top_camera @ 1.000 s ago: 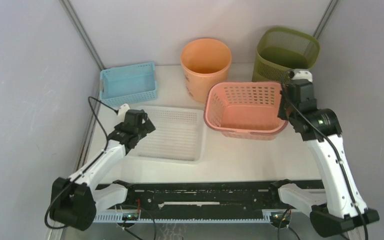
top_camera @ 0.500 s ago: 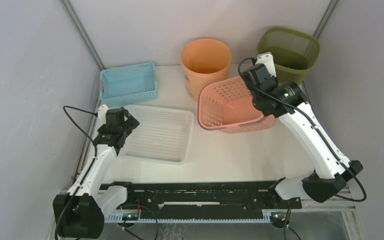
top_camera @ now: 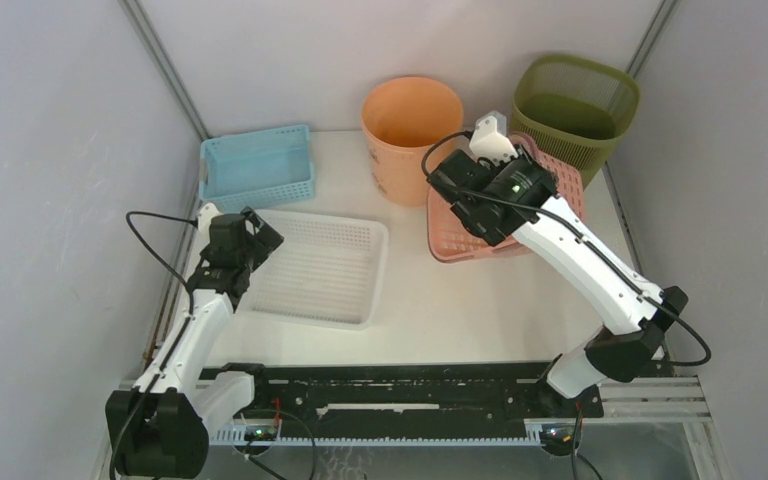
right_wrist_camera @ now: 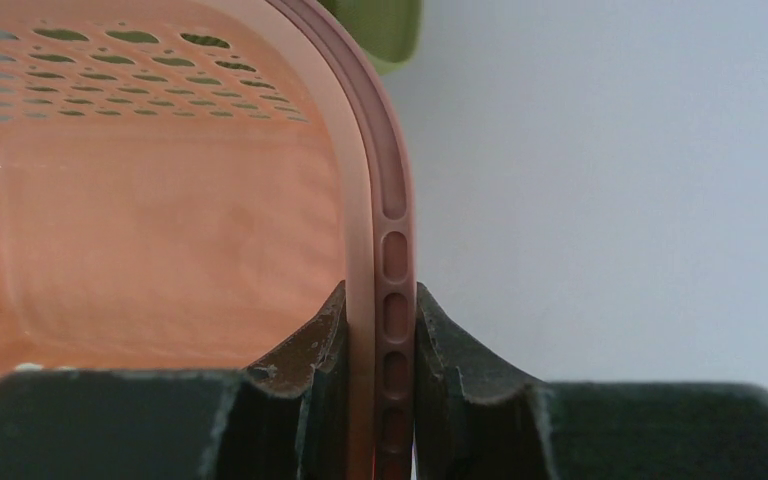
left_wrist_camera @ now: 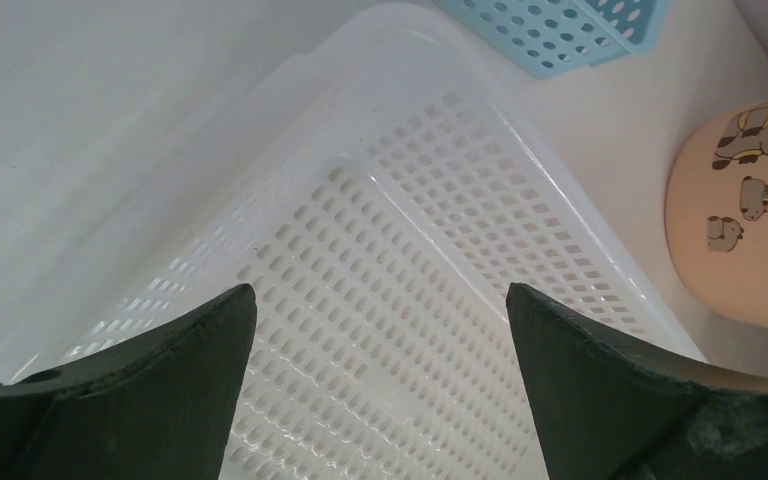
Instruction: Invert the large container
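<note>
1. Grey walls (top_camera: 60, 150) box in a white table (top_camera: 440, 310) that carries five containers, one of each kind. A blue basket (top_camera: 257, 168) sits well left of the bucket (top_camera: 412, 125). A tray (top_camera: 320, 270) lies left of the bucket and nearer the arms, and the bucket itself stands at the back. A pink basket (top_camera: 457, 236) is just right of the bucket, and a bin (top_camera: 575, 105) stands farther right. There are two grippers.
2. The left gripper (left_wrist_camera: 380, 300) hangs over the tray's left end, well left of the bucket. Its fingers (left_wrist_camera: 160, 370) are spread wide and grasp nothing.
3. The right gripper (right_wrist_camera: 380, 295), just right of the bucket, is clamped on the pink basket's rim. One finger is inside the rim and one outside.
4. A second ago the tray lay closer to the bucket. It has since slid left, and the left gripper has gone with it.
5. A second ago the pink basket sat flat with its mouth up. It is now reared steeply on edge beside the bucket, not yet upside down. The right arm (top_camera: 600, 270) has swung in from the right wall toward the bucket.
6. The blue basket hugs the left wall, and the tray's left rim is near the table edge.
7. The pink basket stands close between the bucket and the bin. I cannot tell whether it touches either one.
8. Open table runs in front of the bucket, between the tray and the pink basket, and on along the near edge.
</note>
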Controlling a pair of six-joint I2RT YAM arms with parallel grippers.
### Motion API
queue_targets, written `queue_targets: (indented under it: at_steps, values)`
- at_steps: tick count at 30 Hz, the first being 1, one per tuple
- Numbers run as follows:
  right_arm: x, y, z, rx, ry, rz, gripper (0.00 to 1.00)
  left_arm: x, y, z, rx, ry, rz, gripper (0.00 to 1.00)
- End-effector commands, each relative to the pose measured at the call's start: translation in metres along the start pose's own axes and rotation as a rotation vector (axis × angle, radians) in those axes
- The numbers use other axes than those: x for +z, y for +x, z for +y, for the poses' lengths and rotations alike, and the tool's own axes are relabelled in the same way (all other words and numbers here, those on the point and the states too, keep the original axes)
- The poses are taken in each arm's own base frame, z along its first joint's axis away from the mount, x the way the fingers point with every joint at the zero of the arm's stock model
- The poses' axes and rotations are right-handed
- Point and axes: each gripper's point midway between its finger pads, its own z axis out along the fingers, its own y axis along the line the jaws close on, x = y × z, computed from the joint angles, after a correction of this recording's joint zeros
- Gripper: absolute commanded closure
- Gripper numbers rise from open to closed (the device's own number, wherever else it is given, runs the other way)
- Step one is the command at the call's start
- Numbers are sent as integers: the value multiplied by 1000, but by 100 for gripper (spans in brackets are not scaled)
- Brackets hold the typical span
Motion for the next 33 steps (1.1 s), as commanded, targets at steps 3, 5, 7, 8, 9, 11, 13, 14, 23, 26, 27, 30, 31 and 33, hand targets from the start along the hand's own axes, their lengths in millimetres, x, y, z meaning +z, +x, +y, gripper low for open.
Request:
queue_targets:
  at_steps: [3, 5, 7, 8, 9, 11, 13, 14, 23, 26, 27, 30, 31, 33]
  values:
    - [-7, -20, -42, -131, 350, -79, 100, 0, -7, -18, -24, 83, -20, 0]
    - [-11, -25, -45, -102, 340, -83, 100, 0, -7, -19, -24, 88, -17, 0]
    - [-13, -29, -49, -35, 308, -90, 100, -1, -7, -19, -25, 92, -16, 0]
    - [-14, -31, -51, -6, 291, -95, 100, -1, -7, -19, -25, 93, -18, 0]
    - [-15, -29, -56, 23, 280, -98, 100, -2, -7, -20, -25, 96, -17, 0]
    - [-15, -29, -58, 39, 274, -97, 100, -2, -6, -19, -25, 97, -17, 0]
    - [-15, -29, -64, 89, 264, -104, 100, -3, -7, -21, -27, 104, -18, 0]
    - [-17, -29, -68, 130, 255, -117, 100, -4, -7, -21, -28, 108, -18, 0]
    - [-38, -33, -76, 266, 196, -170, 100, -19, -9, -44, -23, 213, -9, 0]
    - [-38, -40, -46, 168, 192, -171, 100, -22, -7, -51, -15, 221, -4, 0]
    - [-36, -41, -37, 140, 197, -165, 100, -22, -6, -53, -10, 221, -3, 0]
    - [-33, -45, -23, 181, 185, -186, 100, -25, -3, -58, 7, 222, 2, 0]
    - [-33, -45, -22, 192, 180, -193, 100, -25, -2, -59, 12, 221, 3, 0]
    - [-37, -47, -20, 234, 160, -222, 100, -26, -2, -61, 16, 222, -1, 0]
